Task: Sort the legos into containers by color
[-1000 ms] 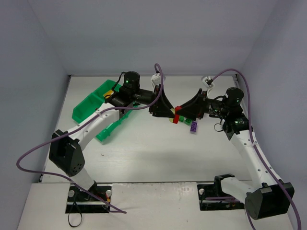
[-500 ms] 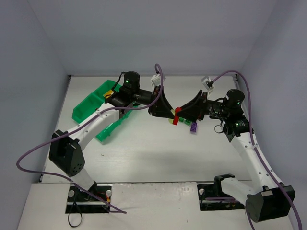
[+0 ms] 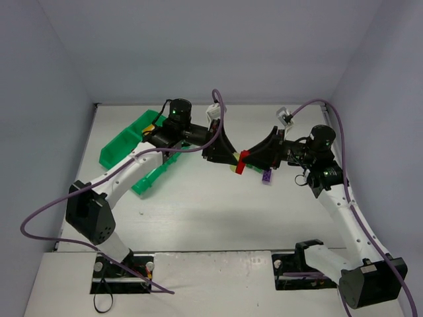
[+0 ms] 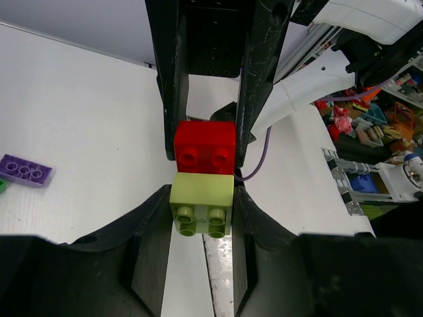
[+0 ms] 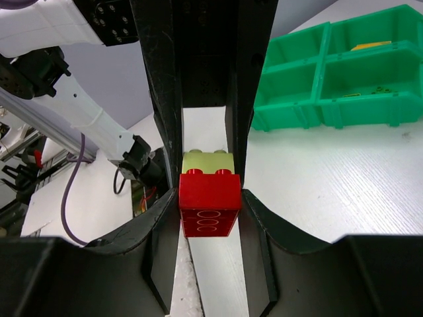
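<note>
Black-fingered, your left gripper [image 4: 201, 228] pinches the lime brick [image 4: 201, 198] while your right gripper [image 5: 209, 224] clamps the red brick [image 5: 209, 198] pressed against it, the pair meeting over mid-table, with a purple plate [image 3: 266, 176] lying near them and the green tray [image 3: 115, 153] well off to the left.

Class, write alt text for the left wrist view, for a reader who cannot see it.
Close up, the left gripper clamps a lime brick butted against a red brick held by the right gripper opposite. A flat purple brick lies on the white table at left.
</note>
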`<control>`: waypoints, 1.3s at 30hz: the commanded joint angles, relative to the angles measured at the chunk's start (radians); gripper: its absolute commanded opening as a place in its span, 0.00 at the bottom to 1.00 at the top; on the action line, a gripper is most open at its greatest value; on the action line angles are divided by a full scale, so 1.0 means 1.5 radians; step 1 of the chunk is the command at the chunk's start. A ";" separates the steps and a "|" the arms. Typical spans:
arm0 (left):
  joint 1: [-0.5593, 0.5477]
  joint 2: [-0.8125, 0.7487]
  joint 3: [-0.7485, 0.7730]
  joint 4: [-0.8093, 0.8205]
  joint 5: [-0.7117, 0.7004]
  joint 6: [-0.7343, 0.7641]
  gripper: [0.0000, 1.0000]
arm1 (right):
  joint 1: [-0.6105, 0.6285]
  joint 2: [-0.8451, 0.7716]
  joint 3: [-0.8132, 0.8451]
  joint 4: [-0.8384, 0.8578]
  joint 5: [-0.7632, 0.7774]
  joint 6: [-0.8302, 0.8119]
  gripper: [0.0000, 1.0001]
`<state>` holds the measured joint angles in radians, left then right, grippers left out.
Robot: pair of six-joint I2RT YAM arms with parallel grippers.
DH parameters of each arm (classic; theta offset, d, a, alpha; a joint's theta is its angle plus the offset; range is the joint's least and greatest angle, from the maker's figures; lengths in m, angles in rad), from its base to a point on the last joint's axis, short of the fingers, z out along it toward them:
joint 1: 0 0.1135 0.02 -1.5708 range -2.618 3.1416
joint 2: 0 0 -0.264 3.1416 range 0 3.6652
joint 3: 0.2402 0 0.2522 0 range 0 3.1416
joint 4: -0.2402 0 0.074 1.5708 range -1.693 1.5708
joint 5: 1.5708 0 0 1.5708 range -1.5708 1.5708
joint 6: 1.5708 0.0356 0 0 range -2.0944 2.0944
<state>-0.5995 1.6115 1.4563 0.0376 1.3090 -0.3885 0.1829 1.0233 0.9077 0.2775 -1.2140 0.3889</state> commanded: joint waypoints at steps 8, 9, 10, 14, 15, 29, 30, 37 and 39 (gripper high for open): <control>0.050 -0.067 -0.001 -0.012 0.027 0.044 0.00 | -0.015 -0.029 0.002 0.010 -0.032 -0.022 0.00; 0.051 -0.067 -0.001 -0.012 0.028 0.044 0.00 | -0.016 -0.028 0.001 0.009 -0.032 -0.022 0.00; 0.052 -0.068 -0.001 -0.013 0.028 0.045 0.00 | -0.017 -0.029 0.001 0.008 -0.032 -0.023 0.00; 0.056 -0.072 -0.002 -0.021 0.027 0.052 0.00 | -0.016 -0.028 0.004 0.005 -0.031 -0.026 0.00; 0.058 -0.075 -0.005 -0.023 0.026 0.053 0.00 | -0.017 -0.028 0.005 0.002 -0.030 -0.025 0.00; 0.096 -0.137 -0.066 -0.170 -0.076 0.136 0.00 | -0.017 -0.030 0.005 -0.046 0.008 -0.048 0.00; 0.100 -0.145 -0.071 -0.175 -0.085 0.138 0.00 | -0.017 -0.030 0.005 -0.047 0.010 -0.049 0.00; 0.121 -0.183 -0.100 -0.230 -0.169 0.160 0.00 | -0.018 -0.029 0.004 -0.061 0.036 -0.054 0.00; 0.129 -0.192 -0.108 -0.243 -0.184 0.163 0.00 | -0.017 -0.026 0.003 -0.064 0.038 -0.057 0.00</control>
<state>-0.4232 1.3724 1.2869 -0.3161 1.0813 -0.1791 0.1635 0.9981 0.9070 0.1394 -1.1656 0.3191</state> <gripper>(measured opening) 0.291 0.336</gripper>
